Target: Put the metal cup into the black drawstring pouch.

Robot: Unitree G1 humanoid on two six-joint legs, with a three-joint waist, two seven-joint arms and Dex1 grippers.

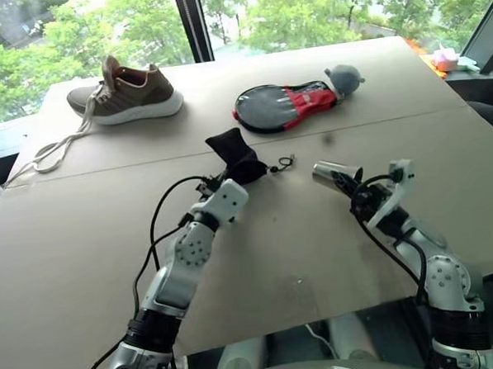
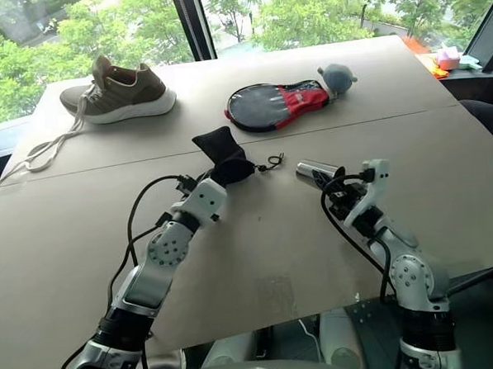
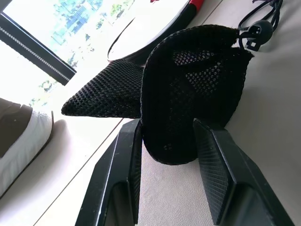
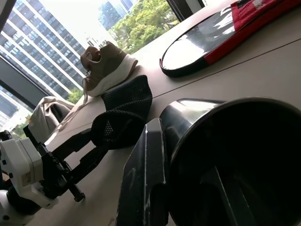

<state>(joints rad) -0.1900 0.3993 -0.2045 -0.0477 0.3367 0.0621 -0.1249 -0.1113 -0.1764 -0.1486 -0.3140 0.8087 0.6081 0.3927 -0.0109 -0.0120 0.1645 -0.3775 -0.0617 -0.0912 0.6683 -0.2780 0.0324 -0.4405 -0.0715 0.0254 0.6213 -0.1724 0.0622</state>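
Left gripper: fingers are part open on either side of the near end of the pouch, not yet closed on the mesh fabric; gripper is pointing level, away from the robot.
Pouch: is lying folded on the bench at the left gripper, its far end stretching past the fingertips; cord and toggle are trailing onto the bench just to the gripper's right.
Right gripper: is pinching the wall of the cup, one finger outside and the other inside the mouth, jaws nearly together.
Cup: is lying sideways in the right gripper, held above the bench, base pointing toward the left gripper; apart from the pouch, with bare bench between them.
Paddle case: is lying well beyond both grippers, black and red, with a grey plush at its far end.
Shoe: is sitting far beyond the left gripper, off to its left, laces trailing toward the bench edge.
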